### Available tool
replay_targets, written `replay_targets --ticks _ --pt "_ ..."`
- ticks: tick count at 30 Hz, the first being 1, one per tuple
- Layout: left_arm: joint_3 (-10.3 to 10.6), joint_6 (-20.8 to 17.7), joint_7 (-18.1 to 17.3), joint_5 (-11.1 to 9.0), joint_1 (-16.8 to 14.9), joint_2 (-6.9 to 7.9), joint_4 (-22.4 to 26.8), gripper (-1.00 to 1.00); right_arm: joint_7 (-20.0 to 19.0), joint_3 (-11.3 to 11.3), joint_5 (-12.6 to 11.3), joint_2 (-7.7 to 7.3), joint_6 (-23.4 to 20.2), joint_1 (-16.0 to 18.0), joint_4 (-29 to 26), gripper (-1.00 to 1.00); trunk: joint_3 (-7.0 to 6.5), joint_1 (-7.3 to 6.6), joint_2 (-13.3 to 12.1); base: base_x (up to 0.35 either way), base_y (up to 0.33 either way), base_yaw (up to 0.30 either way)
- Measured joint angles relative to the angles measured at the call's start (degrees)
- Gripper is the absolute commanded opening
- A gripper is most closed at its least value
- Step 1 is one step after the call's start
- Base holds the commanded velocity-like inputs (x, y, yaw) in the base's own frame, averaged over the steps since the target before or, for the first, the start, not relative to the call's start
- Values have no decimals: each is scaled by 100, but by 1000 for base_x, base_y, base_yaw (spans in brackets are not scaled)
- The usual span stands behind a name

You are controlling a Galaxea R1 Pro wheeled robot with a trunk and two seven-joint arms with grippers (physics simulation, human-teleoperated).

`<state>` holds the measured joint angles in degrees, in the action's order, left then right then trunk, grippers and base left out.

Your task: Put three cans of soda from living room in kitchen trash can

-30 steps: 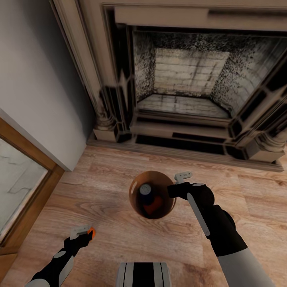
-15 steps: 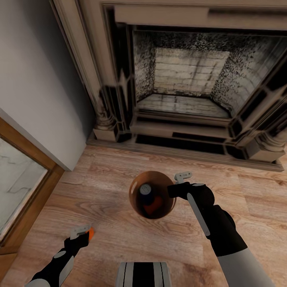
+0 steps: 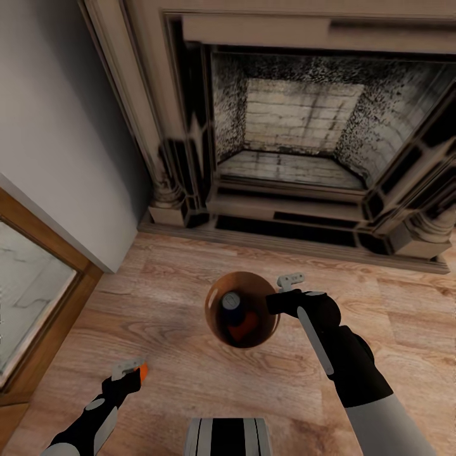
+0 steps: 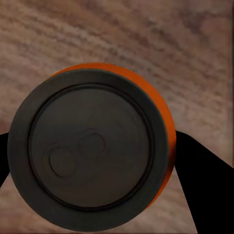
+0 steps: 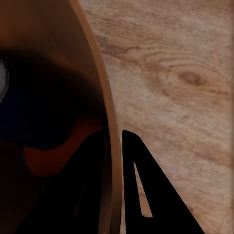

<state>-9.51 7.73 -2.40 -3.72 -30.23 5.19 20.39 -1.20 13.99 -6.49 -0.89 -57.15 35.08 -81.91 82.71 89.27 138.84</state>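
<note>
Fireplace [image 3: 297,133] fronts wood floor [image 3: 164,304]. Trash can [image 3: 215,316] held above floor; right gripper [image 3: 286,292] clamps its rim [image 5: 109,146]. Inside: blue can [image 3: 230,303], orange can [image 3: 243,327]. Left gripper [image 3: 131,370], well apart, holds third orange can [image 4: 92,151].

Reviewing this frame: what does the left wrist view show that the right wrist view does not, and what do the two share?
Left wrist view: an orange can seen end-on, its round top facing the camera, between the left gripper fingers. Right wrist view: the bin wall, clamped between the right gripper fingers, with a dark blue can and another orange can inside. Shared: wood floor behind.
</note>
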Motion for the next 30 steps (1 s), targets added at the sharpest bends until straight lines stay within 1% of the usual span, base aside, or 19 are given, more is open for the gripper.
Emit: replay_targets --ticks 10,30 --pt "0 0 -11 5 0 0 0 -100 0 -2 2 0 1 -1 0 -100 -190 -220 -401 0 0 0" --pt "0 0 -11 5 0 0 1 -100 0 5 -4 0 1 -1 0 -100 -728 -659 -1203 0 0 0"
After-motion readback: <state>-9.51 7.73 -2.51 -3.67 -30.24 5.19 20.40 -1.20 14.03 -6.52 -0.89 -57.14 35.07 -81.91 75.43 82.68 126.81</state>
